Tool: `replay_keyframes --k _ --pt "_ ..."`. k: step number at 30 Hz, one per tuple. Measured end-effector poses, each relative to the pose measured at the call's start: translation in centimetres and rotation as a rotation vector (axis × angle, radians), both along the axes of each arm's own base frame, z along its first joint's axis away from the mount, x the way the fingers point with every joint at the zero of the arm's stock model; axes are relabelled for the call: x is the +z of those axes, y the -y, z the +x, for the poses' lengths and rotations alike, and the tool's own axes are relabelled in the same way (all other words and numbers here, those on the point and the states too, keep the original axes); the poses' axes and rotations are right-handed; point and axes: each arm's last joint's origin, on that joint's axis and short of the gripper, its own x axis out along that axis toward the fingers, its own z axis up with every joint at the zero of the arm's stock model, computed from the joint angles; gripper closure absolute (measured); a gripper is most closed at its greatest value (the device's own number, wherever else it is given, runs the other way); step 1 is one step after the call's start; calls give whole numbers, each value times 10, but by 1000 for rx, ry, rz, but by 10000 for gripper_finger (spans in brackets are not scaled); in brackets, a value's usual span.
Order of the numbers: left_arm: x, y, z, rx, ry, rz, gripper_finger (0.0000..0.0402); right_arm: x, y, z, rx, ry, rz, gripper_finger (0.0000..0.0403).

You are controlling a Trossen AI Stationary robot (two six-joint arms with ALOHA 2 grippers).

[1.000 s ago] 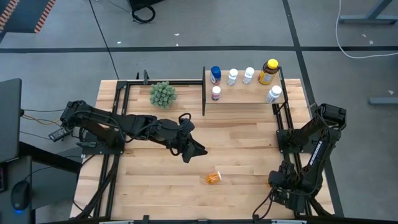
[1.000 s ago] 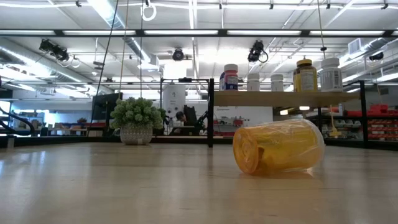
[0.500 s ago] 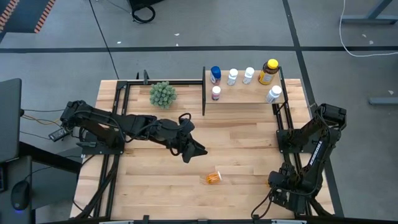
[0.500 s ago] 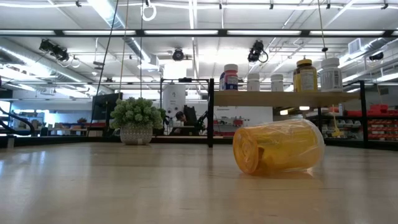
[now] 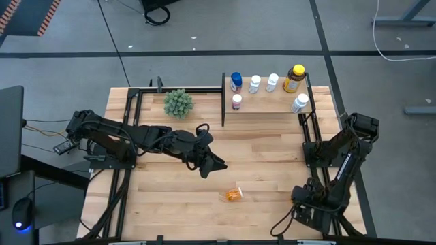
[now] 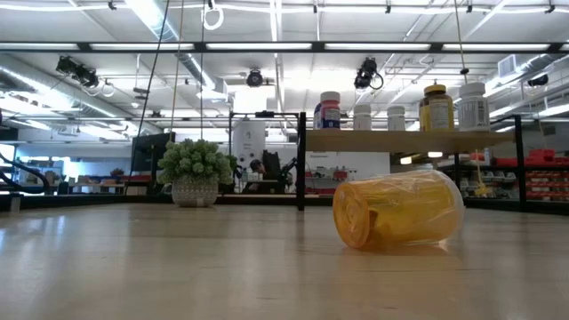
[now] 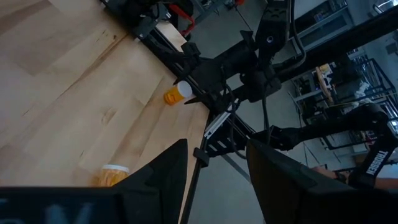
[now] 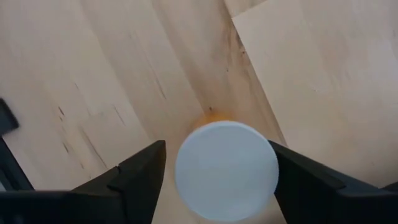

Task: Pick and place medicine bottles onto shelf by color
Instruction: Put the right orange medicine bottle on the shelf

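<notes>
One orange bottle lies on its side, lower centre. Another, white-capped, apparently stands upright. Six bottles stand on the shelf, upper right.

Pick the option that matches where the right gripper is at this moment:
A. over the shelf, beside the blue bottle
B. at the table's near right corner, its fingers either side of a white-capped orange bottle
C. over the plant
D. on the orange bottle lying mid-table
B: the right gripper has a finger on each side of the white-capped orange bottle, and from above it sits at the table's near right corner.
</notes>
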Motion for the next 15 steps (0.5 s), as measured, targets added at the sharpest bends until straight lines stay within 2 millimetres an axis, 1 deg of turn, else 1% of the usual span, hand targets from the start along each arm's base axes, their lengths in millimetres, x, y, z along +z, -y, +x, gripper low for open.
replay_keyframes --k 7,11,15 --pt "0 0 0 0 -1 1 230 2 2 7 -24 0 3 157" --pt "0 0 0 1 -1 -2 230 13 0 18 -19 10 22 174" --pt "1 -3 1 3 12 -13 230 26 2 34 -19 13 21 183"
